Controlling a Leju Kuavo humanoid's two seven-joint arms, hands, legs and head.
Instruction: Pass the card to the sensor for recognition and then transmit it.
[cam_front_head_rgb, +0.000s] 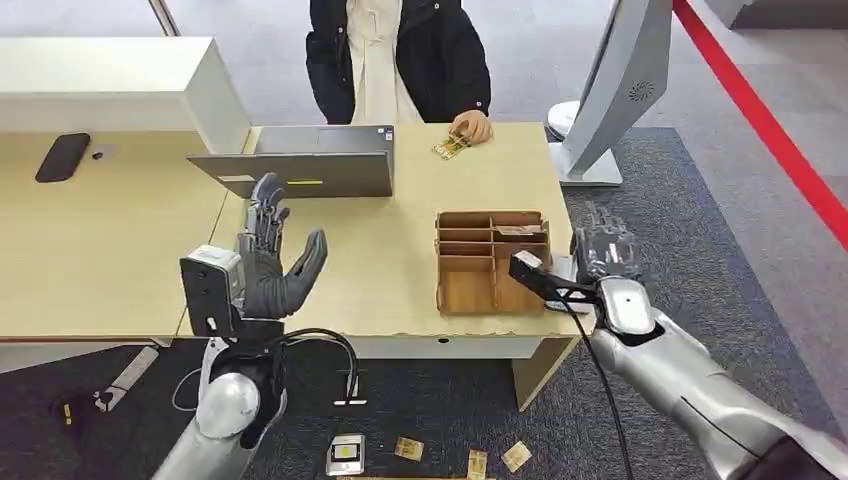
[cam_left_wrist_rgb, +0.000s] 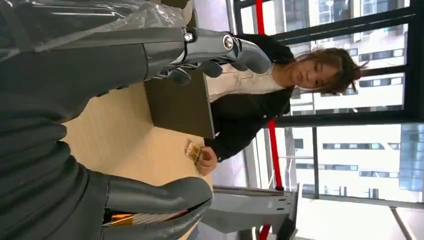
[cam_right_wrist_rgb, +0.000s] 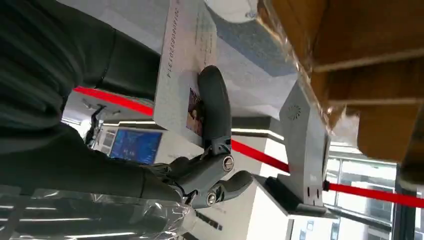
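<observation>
My right hand (cam_front_head_rgb: 605, 255) hovers by the table's right edge, next to the wooden organiser (cam_front_head_rgb: 490, 262). It holds a white card (cam_right_wrist_rgb: 184, 65) with a printed number and a small photo, the index finger pressing on its face. The silver sensor stand (cam_front_head_rgb: 622, 85) rises beyond it at the far right, seen again as a silver stand (cam_right_wrist_rgb: 305, 150) in the right wrist view. My left hand (cam_front_head_rgb: 268, 262) is raised over the table's front edge, fingers spread and holding nothing. A person's hand rests on a patterned card (cam_front_head_rgb: 452, 146) at the far edge.
A grey laptop (cam_front_head_rgb: 310, 165) stands at the far middle of the table (cam_front_head_rgb: 400, 250), with the person (cam_front_head_rgb: 398, 55) behind it. A black phone (cam_front_head_rgb: 62, 157) lies on the left desk. Several cards (cam_front_head_rgb: 410, 448) lie on the carpet below. A red barrier belt is strung above the floor at right.
</observation>
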